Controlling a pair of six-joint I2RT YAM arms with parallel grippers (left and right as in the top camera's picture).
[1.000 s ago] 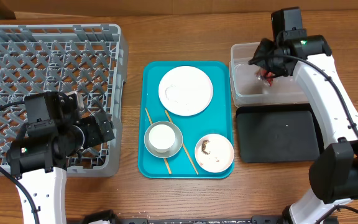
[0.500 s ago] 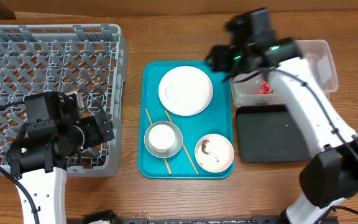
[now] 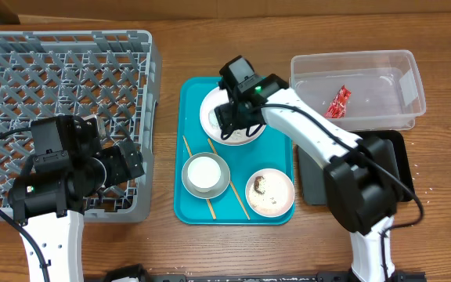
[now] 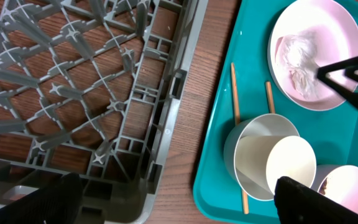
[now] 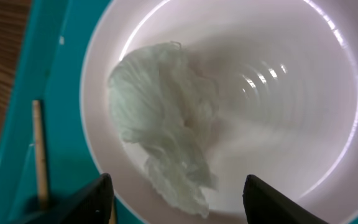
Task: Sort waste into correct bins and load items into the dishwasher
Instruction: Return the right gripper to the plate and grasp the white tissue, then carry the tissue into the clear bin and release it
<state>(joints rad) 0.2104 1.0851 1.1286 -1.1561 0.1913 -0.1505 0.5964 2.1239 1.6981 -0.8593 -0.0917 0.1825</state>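
End effector (image 5: 178, 186) wide over tissue (image 5: 160, 137) on plate (image 5: 284, 93)

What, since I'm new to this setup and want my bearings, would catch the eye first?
The right gripper, jaws open, hangs over the crumpled white tissue on the white plate at the back of the teal tray mid-table. To the right, a shiny red wrapper lies alone in the clear tub. The big grey dish rack fills the left side, with the left gripper at its near corner.
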